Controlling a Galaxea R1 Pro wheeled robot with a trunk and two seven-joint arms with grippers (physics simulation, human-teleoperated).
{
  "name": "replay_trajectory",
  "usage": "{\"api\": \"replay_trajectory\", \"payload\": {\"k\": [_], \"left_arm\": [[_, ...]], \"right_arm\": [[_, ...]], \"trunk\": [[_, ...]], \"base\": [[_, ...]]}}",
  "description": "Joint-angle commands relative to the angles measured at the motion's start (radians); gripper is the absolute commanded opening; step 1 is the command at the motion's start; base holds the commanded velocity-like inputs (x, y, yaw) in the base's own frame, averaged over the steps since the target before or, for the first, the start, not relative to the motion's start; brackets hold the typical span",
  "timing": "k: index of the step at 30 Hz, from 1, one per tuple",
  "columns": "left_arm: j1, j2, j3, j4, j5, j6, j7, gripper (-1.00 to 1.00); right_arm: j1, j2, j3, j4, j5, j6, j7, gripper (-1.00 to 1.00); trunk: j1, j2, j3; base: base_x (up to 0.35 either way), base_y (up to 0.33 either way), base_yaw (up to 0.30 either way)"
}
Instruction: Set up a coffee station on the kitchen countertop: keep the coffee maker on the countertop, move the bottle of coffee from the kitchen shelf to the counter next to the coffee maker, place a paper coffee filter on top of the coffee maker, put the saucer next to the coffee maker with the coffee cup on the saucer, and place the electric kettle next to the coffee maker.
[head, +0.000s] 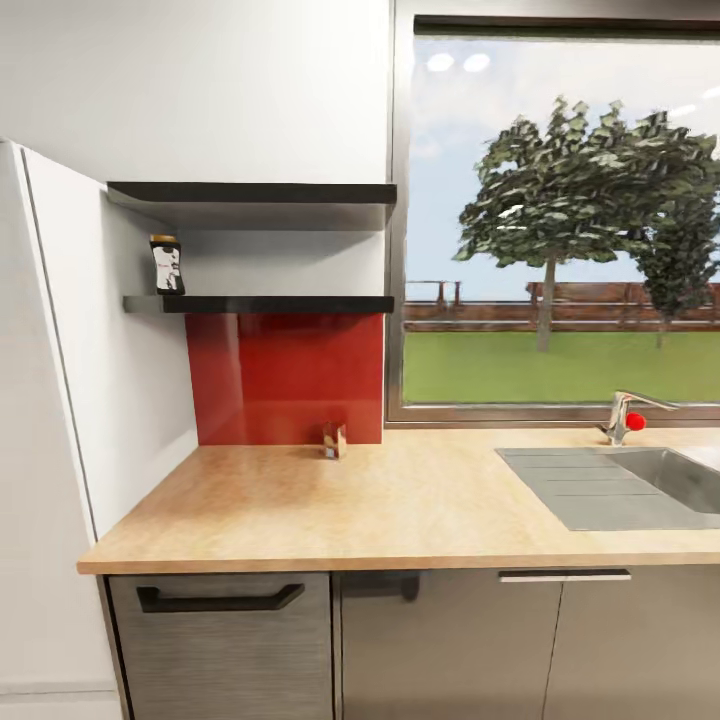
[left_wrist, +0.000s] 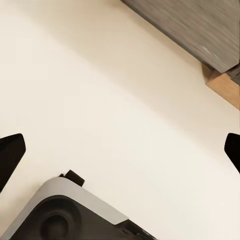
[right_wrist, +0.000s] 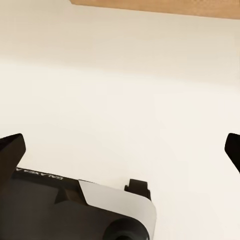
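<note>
Kitchen countertop (head: 400, 510) ahead, far from both grippers: left gripper (left_wrist: 120, 150) and right gripper (right_wrist: 120, 150) spread wide above pale floor (left_wrist: 125, 100).

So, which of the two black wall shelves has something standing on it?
The lower shelf, just above the red backsplash. A small dark package stands at its left end, while the upper shelf shows nothing on top from this angle.

Your counter (head: 400, 510) lies broadly open; a small brown box (head: 334, 440) stands at the red backsplash (head: 285, 378), the sink (head: 640, 485) on the right, shelves (head: 260, 303) overhanging the corner.
</note>
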Motion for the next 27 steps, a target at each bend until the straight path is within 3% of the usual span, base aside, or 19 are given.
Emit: {"api": "replay_trajectory", "payload": {"k": [1,17,27], "left_arm": [[0.0,0.0,-0.005,-0.001,0.011,-0.002,-0.005,1.0],[0.0,0.0,-0.005,-0.001,0.011,-0.002,-0.005,1.0],[0.0,0.0,-0.005,-0.001,0.011,-0.001,-0.005,1.0]], "right_arm": [[-0.002,0.0,0.003,0.003,0.007,-0.007,-0.001,1.0],[-0.001,0.001,0.003,0.003,0.001,-0.01,-0.001,1.0],[-0.001,0.003,0.004,0.003,0.007,-0.009,-0.024,1.0]], "trunk": [[0.0,-0.001,-0.001],[0.0,-0.001,-0.001],[0.0,-0.001,-0.001]], "base": [[0.0,0.344,0.0],[0.0,0.344,0.01],[0.0,0.344,0.252]]}}
